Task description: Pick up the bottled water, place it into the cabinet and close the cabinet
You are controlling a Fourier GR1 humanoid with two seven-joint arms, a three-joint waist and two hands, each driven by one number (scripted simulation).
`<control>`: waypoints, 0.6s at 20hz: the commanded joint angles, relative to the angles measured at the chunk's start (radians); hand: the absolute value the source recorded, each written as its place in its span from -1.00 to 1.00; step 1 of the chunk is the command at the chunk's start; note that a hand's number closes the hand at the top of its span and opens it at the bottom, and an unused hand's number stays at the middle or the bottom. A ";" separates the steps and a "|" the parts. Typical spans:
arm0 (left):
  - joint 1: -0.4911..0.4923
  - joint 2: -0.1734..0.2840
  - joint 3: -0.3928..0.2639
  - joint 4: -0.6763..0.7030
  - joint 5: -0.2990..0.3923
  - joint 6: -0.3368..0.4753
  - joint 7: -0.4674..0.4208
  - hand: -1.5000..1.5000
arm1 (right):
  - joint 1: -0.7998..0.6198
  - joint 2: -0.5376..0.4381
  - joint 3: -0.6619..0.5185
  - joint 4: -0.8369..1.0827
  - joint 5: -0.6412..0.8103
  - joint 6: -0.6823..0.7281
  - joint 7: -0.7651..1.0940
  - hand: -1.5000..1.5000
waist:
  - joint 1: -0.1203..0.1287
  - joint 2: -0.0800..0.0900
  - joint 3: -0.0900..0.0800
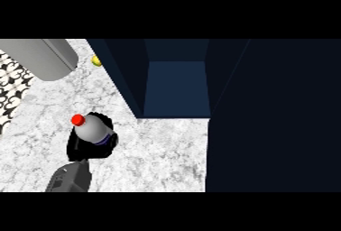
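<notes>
Head view, looking steeply down at a white marbled bench (160, 153). The left robot hand (90, 146), black, enters from the lower left on a grey forearm (70, 178) and is curled round the bottled water (92, 128), so that its fingers wrap the lower part of the bottle and hide it. The visible part of the bottle is pale grey with a red cap (78, 119); it tilts, with the cap toward the upper left, and a thin purple band shows just above the fingers. Whether the bottle's base touches the bench cannot be told, as the hand covers it. To the right stands a dark blue cabinet (273, 113); its open compartment (177, 88) faces the bench, well apart from the bottle. At upper left lies a grey rounded object (47, 56), cut off by the frame, beside a black-and-white patterned surface (12, 85). A small yellow item (96, 60) is half hidden by the cabinet's edge. The right robot hand does not appear.
</notes>
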 commanded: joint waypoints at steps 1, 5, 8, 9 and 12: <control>0.037 -0.052 -0.092 -0.138 0.016 0.084 0.071 1.00 | 0.048 -0.018 -0.036 -0.191 -0.139 -0.026 0.081 -1.00 | 0.000 0.000 0.000; 0.009 -0.054 -0.235 -0.244 0.037 0.266 0.142 1.00 | 0.028 -0.005 -0.027 -0.122 -0.106 0.006 0.035 -1.00 | -0.006 0.000 0.000; -0.051 -0.055 -0.314 -0.258 0.054 0.376 0.188 1.00 | 0.033 -0.036 -0.066 -0.157 -0.169 -0.033 0.068 -1.00 | -0.013 0.004 -0.001; -0.064 -0.055 -0.335 -0.278 0.070 0.402 0.199 1.00 | 0.031 -0.018 -0.026 -0.158 -0.127 -0.012 0.059 -1.00 | -0.013 0.004 -0.001; -0.063 -0.055 -0.393 -0.270 0.078 0.466 0.195 1.00 | 0.101 0.008 -0.042 -0.196 -0.140 0.002 0.047 -1.00 | -0.025 0.003 -0.001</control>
